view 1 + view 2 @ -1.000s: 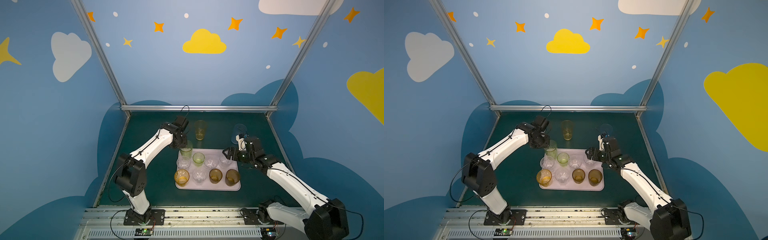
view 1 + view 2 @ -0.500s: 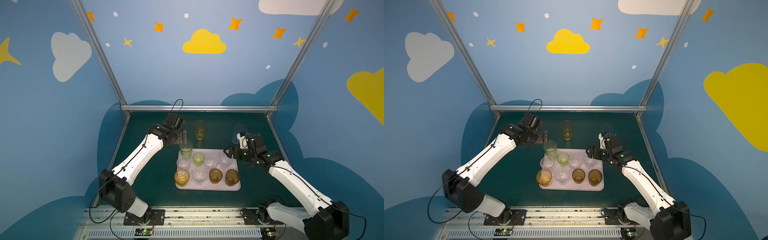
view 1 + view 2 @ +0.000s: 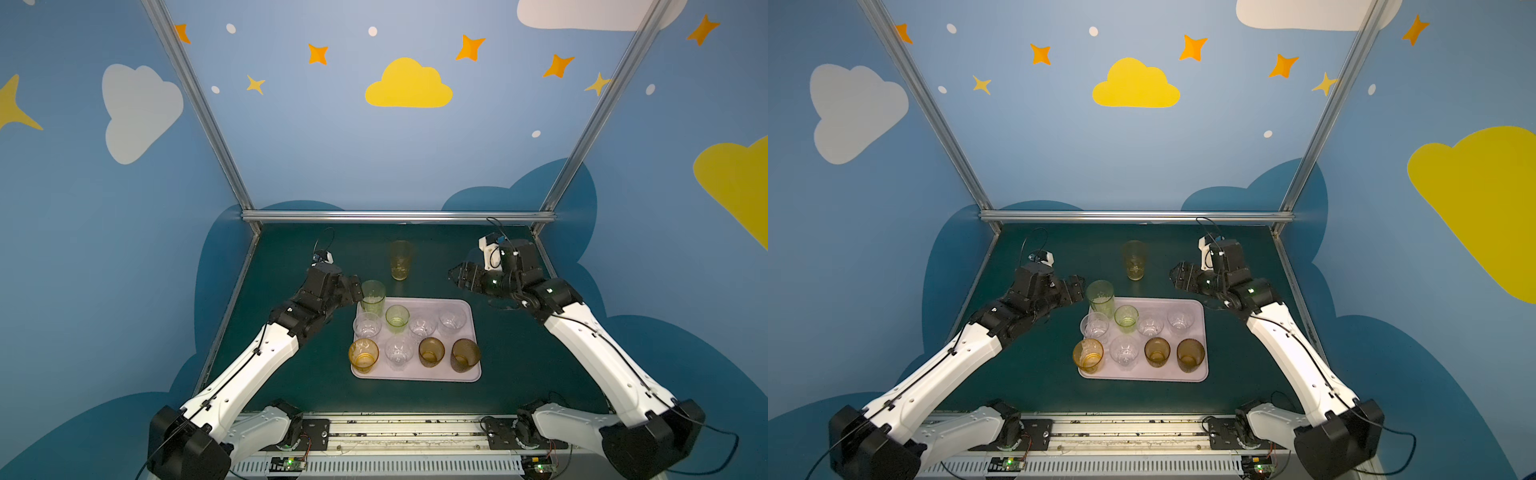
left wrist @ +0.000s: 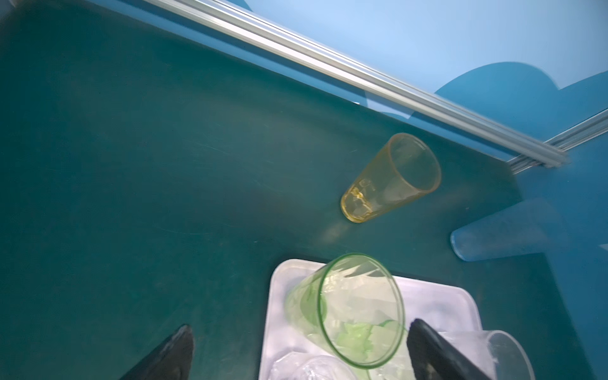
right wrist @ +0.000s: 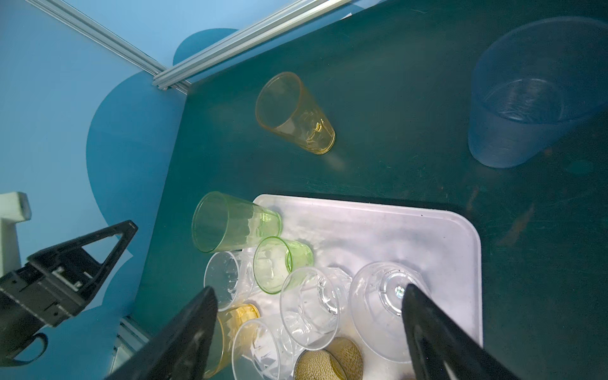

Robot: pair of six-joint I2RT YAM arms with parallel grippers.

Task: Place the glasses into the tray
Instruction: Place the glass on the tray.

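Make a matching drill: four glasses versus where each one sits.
1 tall green glass
2 tall yellow glass
3 pale blue glass
4 short amber glass

A tray, near left corner
B mat, beyond tray's far edge
C tray, far left corner
D mat, past tray's far right corner

Pairs: 1-C, 2-B, 3-D, 4-A

Seeing a dark green tabletop (image 3: 519, 365) spanning the booth floor | seeing an aluminium crossbar (image 3: 395, 216) running along its far edge, joining two slanted aluminium posts (image 3: 200, 108) | seeing blue walls (image 3: 316, 158) carrying a yellow cloud (image 3: 408, 85), a white cloud (image 3: 139, 110), orange stars (image 3: 318, 54) | seeing a slotted front rail (image 3: 403, 432) lying below the tabletop's near edge
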